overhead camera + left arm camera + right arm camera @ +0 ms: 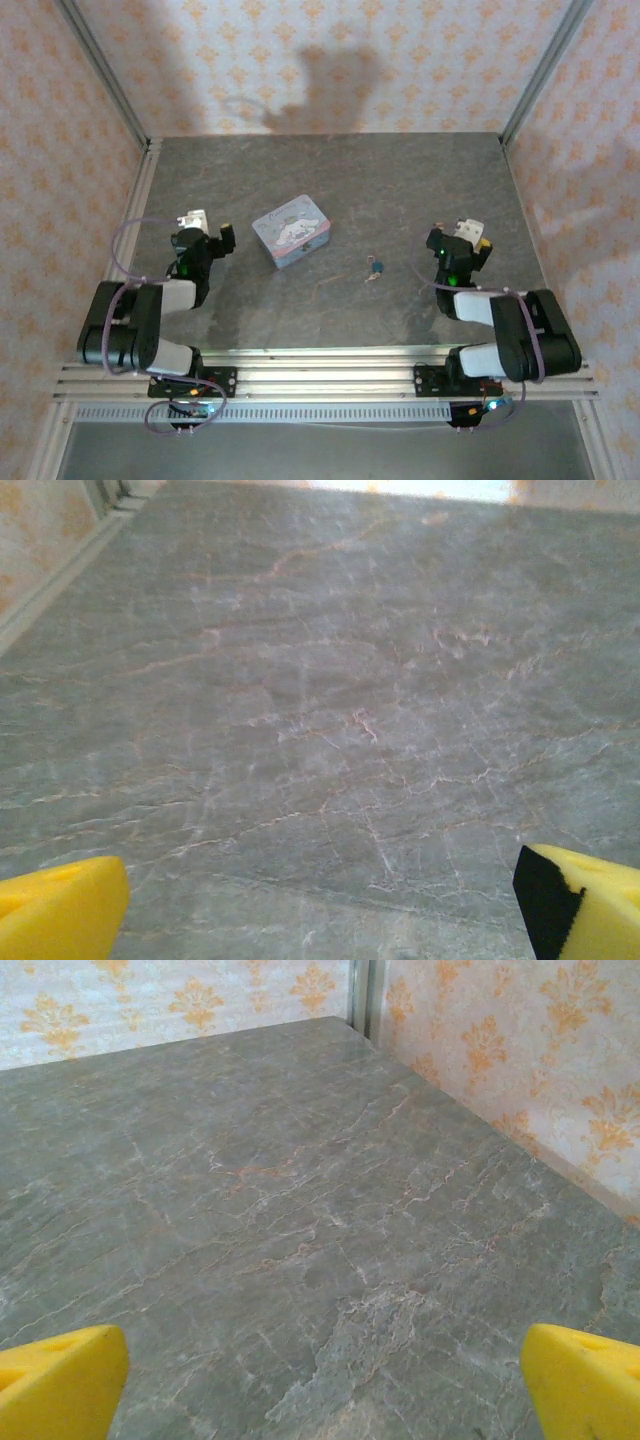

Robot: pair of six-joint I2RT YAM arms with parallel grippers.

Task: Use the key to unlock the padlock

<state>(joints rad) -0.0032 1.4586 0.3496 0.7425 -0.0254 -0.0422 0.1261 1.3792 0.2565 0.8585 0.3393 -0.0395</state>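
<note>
The padlock (378,265) is a tiny blue speck lying on the desk (330,170), right of centre and toward the near half. The key (370,277) is a pale golden sliver at the padlock's near-left side. At this size I cannot tell whether the two touch, whether the key sits in the lock, or how the shackle stands.

Left of the pair and a little farther back lies a pastel cartoon tin (291,230), turned at an angle and apart from them. The right fingers (470,238) are to the padlock's right and the left fingers (212,232) are beyond the tin on the left. Both are well clear of everything.

Both sets of fingers are spread wide and grasp nothing. In the left wrist view the yellow tips (60,915) are cut off at the lower corners, with bare marbled desk between them. The right wrist view shows the same, its tips (585,1380) cropped by the frame.

Bare desk lies all around the padlock and key, and a broad stretch runs back to the rear wall. Patterned walls (60,150) with metal posts close the left, right and far sides. The right wall stands close beside the right fingers' outlook. An aluminium rail (320,375) carrying the arm bases bounds the near edge.
</note>
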